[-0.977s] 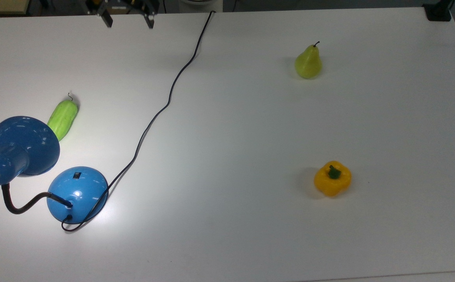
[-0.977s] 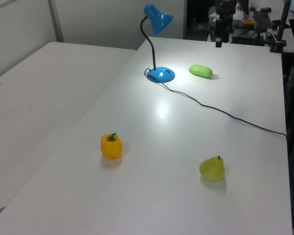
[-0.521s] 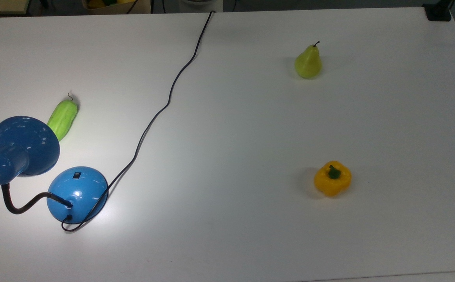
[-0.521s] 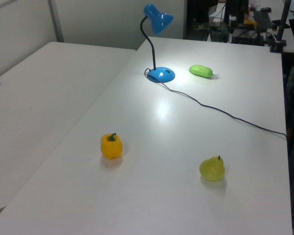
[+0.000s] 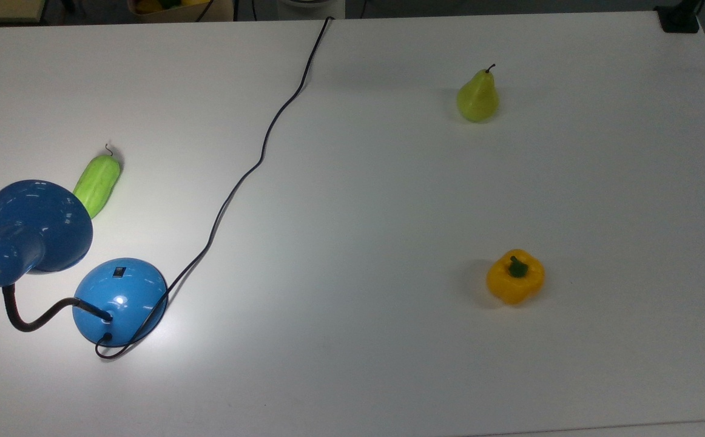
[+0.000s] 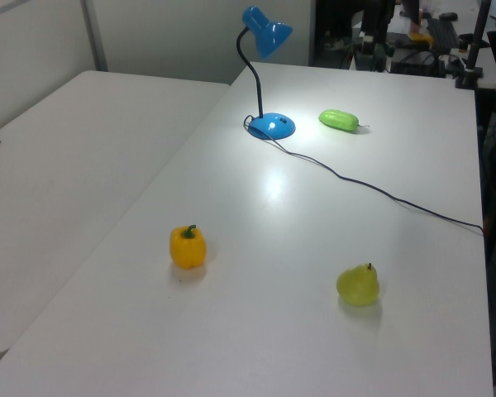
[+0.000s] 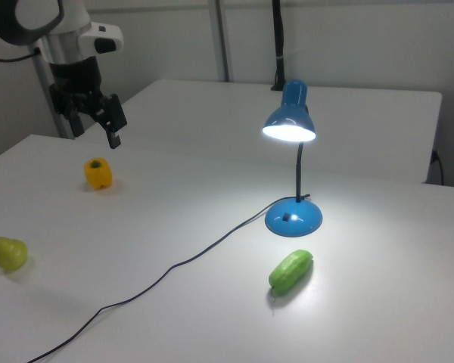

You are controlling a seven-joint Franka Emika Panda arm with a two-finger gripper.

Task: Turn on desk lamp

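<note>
A lit desk lamp on a white table, with the arm raised well away from it.

The glossy blue desk lamp with cone shade [image 7: 290,121] is seen glowing in the right view, on the wide white table [image 5: 389,200], far off to the right view's right of the black two-finger gripper [image 7: 93,123], whose jaws are spread with nothing between them. A green cucumber-shaped toy [image 7: 290,271] lies near the lamp's base; a yellow bell pepper [image 7: 97,173] sits below the jaws, a green pear [image 7: 9,252] further off. Pale walls are seen behind. The lamp's black cord [image 5: 249,170] is cut off at the table's edge.
</note>
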